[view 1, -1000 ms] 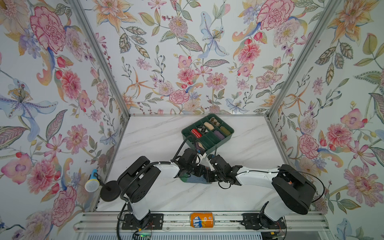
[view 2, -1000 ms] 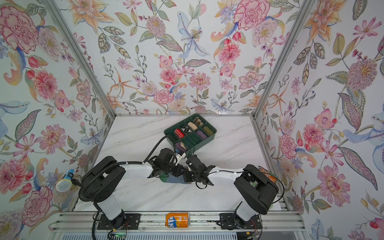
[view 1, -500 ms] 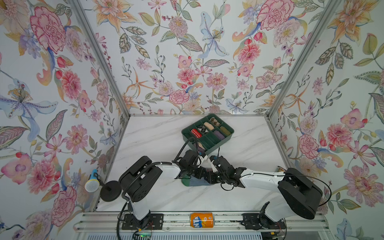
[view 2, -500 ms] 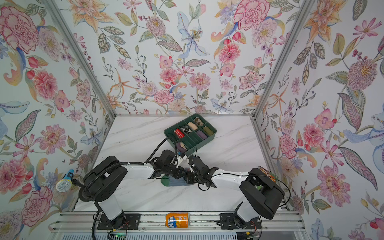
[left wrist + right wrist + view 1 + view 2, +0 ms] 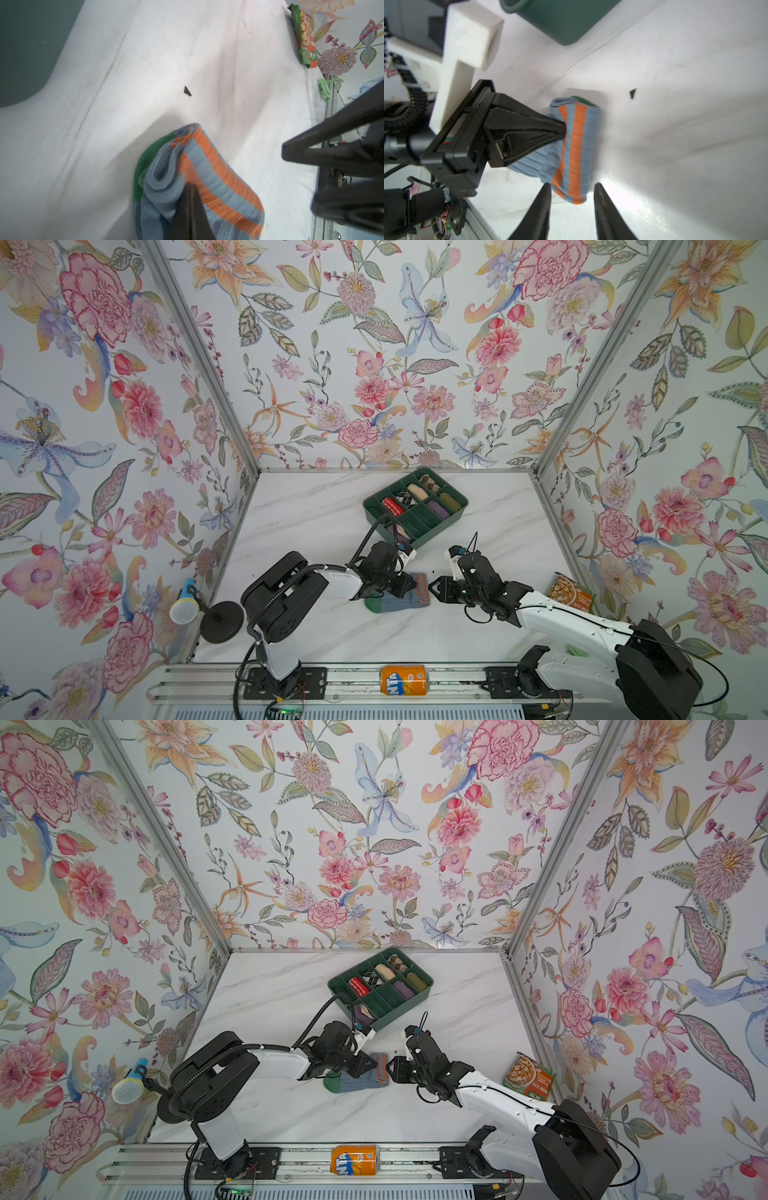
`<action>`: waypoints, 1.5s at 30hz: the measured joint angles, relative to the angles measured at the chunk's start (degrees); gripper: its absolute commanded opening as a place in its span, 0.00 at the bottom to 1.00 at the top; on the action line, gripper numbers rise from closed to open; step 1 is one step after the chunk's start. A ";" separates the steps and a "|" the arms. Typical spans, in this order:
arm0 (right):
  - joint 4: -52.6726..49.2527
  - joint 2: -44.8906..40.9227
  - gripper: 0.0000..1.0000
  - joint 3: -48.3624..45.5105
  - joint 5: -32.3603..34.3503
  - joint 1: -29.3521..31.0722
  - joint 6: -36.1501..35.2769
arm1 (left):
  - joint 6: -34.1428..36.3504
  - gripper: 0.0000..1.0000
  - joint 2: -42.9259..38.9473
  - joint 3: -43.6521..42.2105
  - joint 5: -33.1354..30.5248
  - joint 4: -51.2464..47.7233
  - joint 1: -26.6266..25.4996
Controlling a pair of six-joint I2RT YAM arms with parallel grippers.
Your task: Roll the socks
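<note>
1. since a second ago the right gripper (image 5: 432, 588) has drawn back toward the right edge of the white marble worktop (image 5: 311, 510) and its jaws have spread. before that, both grippers were bunched together over the cloth.
2. the grey-blue ribbed knit socks with orange stripes and a dark green toe (image 5: 397, 598) lie near the middle of the worktop, toward its front edge. they sit in front of the near corner of the dark green divided plastic tray (image 5: 440, 524) and clear of it.
3. the left gripper (image 5: 409, 583) has its jaws pressed together, pinching a layer of knit at the striped fold.
4. the right gripper holds nothing. in both top views it sits just beside the striped end.
5. the socks' long axis runs left to right along the worktop, with the green toe toward the left edge and the folded striped end toward the right. the right gripper faces that end head on, with the fold lined up with the gap between its jaws.
6. the roll looks only begun. the next move likely falls to the right gripper, which would need to close on the fold squarely.
</note>
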 measured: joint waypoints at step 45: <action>35.21 19.08 0.41 -8.83 -16.92 -4.15 13.42 | 1.92 0.00 -0.20 -2.38 -0.85 4.26 -0.33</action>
